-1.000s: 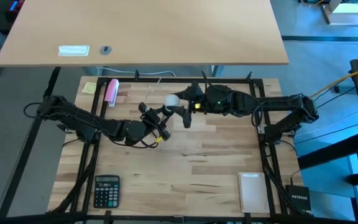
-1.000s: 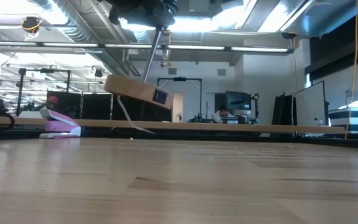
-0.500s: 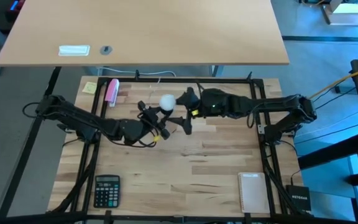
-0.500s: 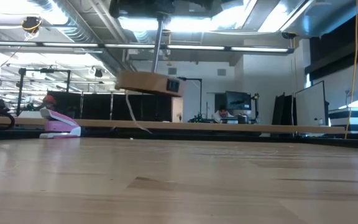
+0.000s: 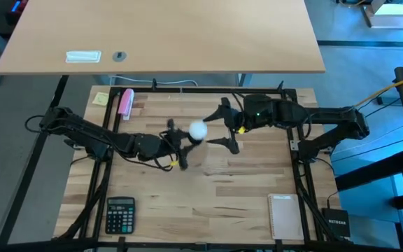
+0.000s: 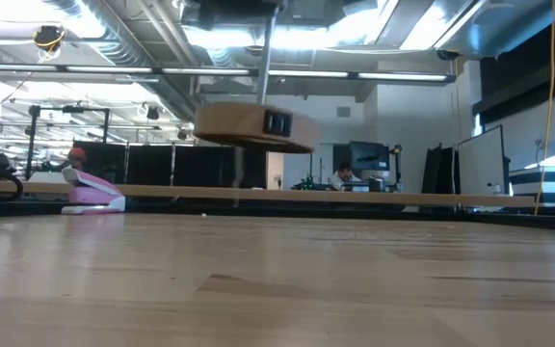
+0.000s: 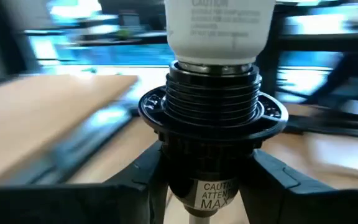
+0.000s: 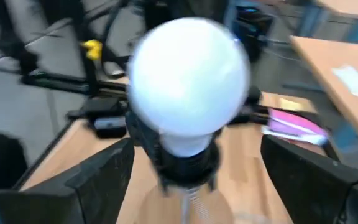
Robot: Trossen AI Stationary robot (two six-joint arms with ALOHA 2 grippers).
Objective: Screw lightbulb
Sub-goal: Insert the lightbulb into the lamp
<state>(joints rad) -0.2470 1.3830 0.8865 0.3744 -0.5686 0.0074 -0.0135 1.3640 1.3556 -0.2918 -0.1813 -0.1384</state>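
The white lightbulb (image 5: pixel 196 130) sits with its screw base in the black socket (image 7: pixel 207 112), and it also shows in the right wrist view (image 8: pixel 188 93). My left gripper (image 5: pixel 180 144) reaches in from the table's left and is shut on the socket. The socket's wooden disc base (image 6: pixel 253 125) hangs above the table. My right gripper (image 5: pixel 228 128) is open just right of the bulb. Its fingers (image 8: pixel 98 174) stand apart on either side of the bulb and touch nothing. My left gripper pinches the socket's lower body (image 7: pixel 207 190), below the threaded collar, between its two fingers. The fingers come roughly level from the table's left. The socket stands about upright, bulb on top, and its disc base is lifted clear of the table.
A calculator (image 5: pixel 120 214) lies at the near left and a white notepad (image 5: pixel 283 215) at the near right. A pink object (image 5: pixel 126 102) and a yellow note (image 5: pixel 101 99) lie at the far left. Black frame rails (image 5: pixel 301 182) run along the table's sides.
My right gripper has drawn back from the bulb toward the table's right edge. My left gripper has carried the socket and bulb a little toward the right and near edges. The disc base, tilted a second ago, now hangs nearly level.
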